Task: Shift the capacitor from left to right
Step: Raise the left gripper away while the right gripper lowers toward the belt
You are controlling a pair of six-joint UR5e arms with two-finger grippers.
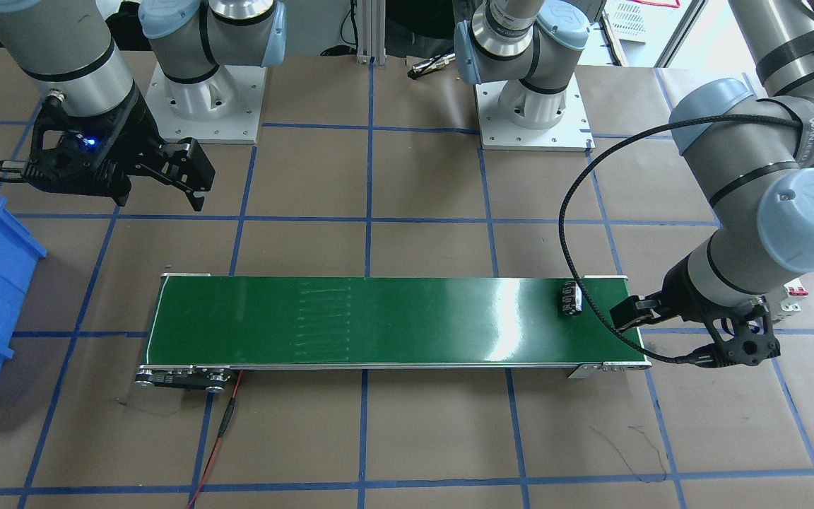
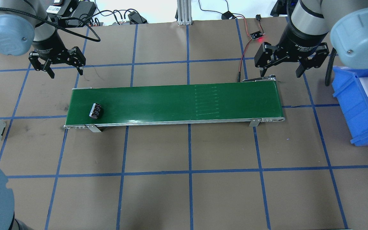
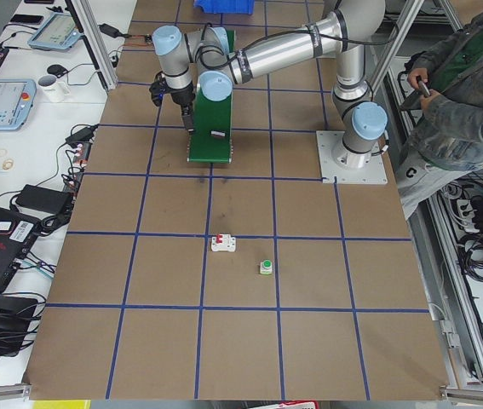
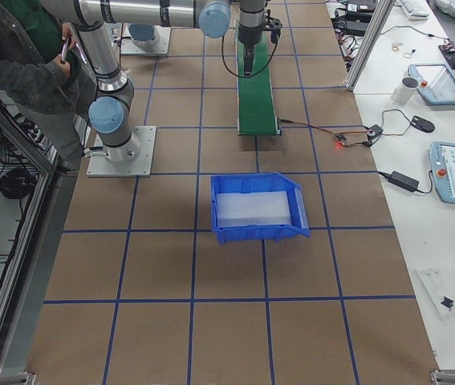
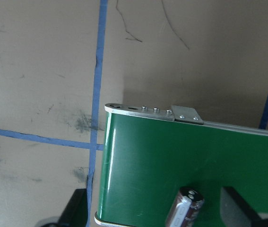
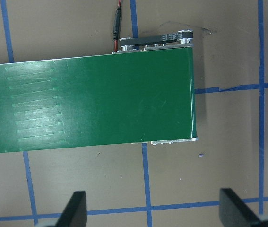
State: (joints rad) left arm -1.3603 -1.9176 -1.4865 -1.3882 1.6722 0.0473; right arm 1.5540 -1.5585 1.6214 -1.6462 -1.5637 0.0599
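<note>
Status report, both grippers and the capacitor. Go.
Left gripper open, empty, near belt left end. Right gripper open, empty, right end. Capacitor on belt, left end, ungripped. Belt ahead unobstructed.

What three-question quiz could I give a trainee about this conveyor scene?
1. True or false: the capacitor lies on the green belt.
2. Which part of the belt is the capacitor nearest? A) the robot's left end B) the middle C) the robot's right end
3. Fill in the blank: the left claw and the right claw are both ____, and neither holds anything.

Key: 1 true; 2 A; 3 open.
</note>
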